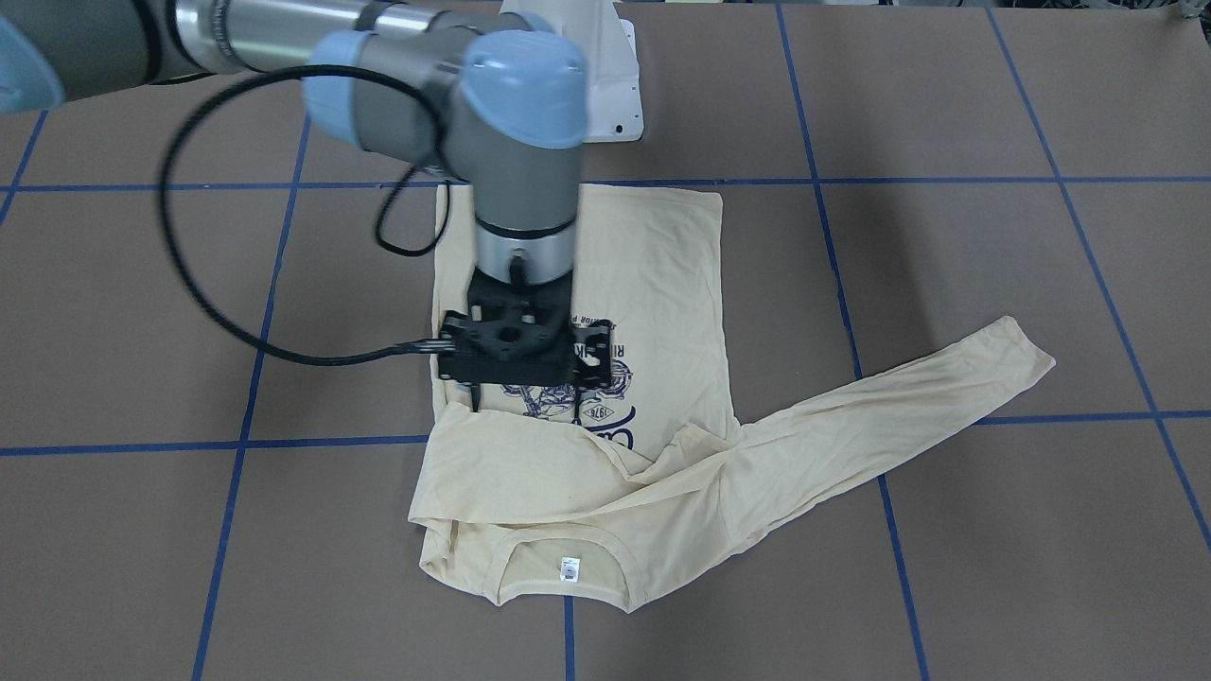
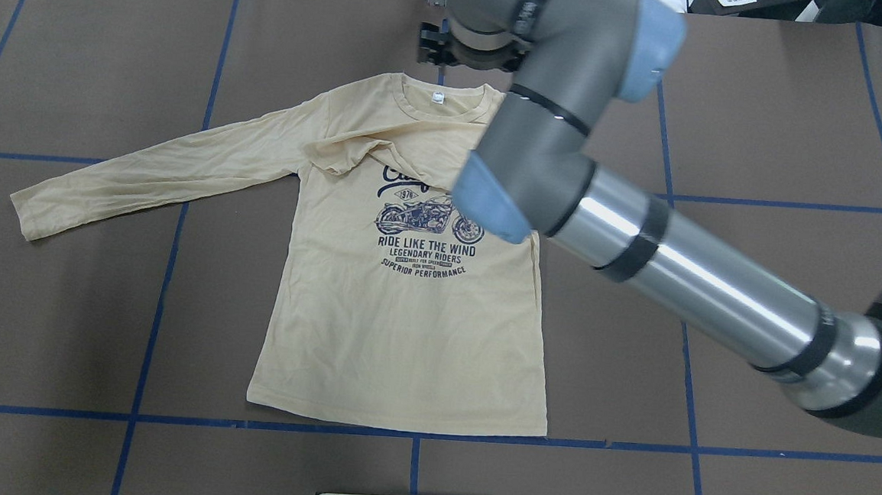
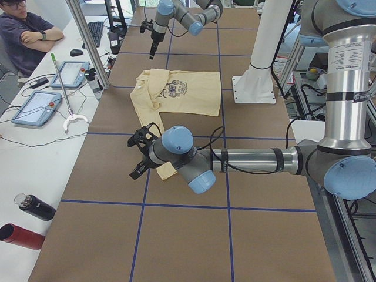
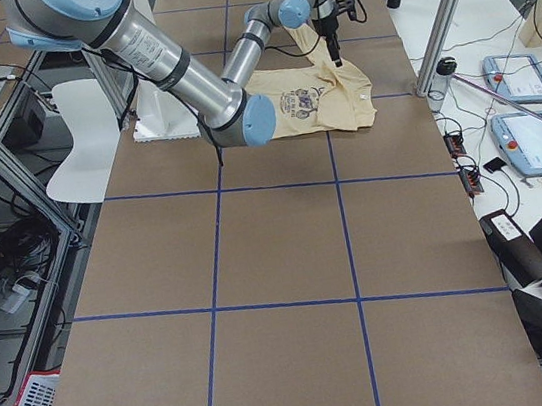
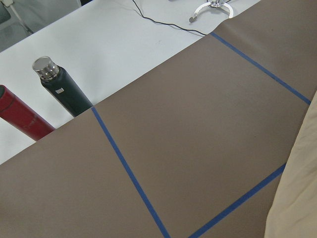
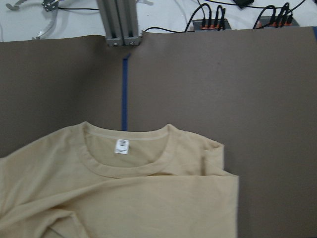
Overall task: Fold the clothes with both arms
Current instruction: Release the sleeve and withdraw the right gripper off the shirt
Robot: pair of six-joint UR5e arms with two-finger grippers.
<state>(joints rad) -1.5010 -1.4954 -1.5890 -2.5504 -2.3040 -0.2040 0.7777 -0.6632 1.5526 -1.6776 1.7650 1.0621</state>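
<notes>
Exterior front-facing: on the right arm (image 1: 520, 189) jaws hang spread, empty, above the T-shirt (image 1: 662, 274); left jaws unreadable.

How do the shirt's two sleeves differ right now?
The sleeve on the robot's left lies stretched out on the table, away from the body; the sleeve on the robot's right is folded in across the chest. The left one covers nothing; the right one overlaps the top of the print. Both are pale cream-yellow.

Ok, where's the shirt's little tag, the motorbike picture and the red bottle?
Tag (image 6: 122, 146), right wrist view, its middle.
Motorbike (image 2: 421, 217), overhead view, the bike's tank.
Red bottle (image 5: 20, 116), left wrist view, its side.
</notes>
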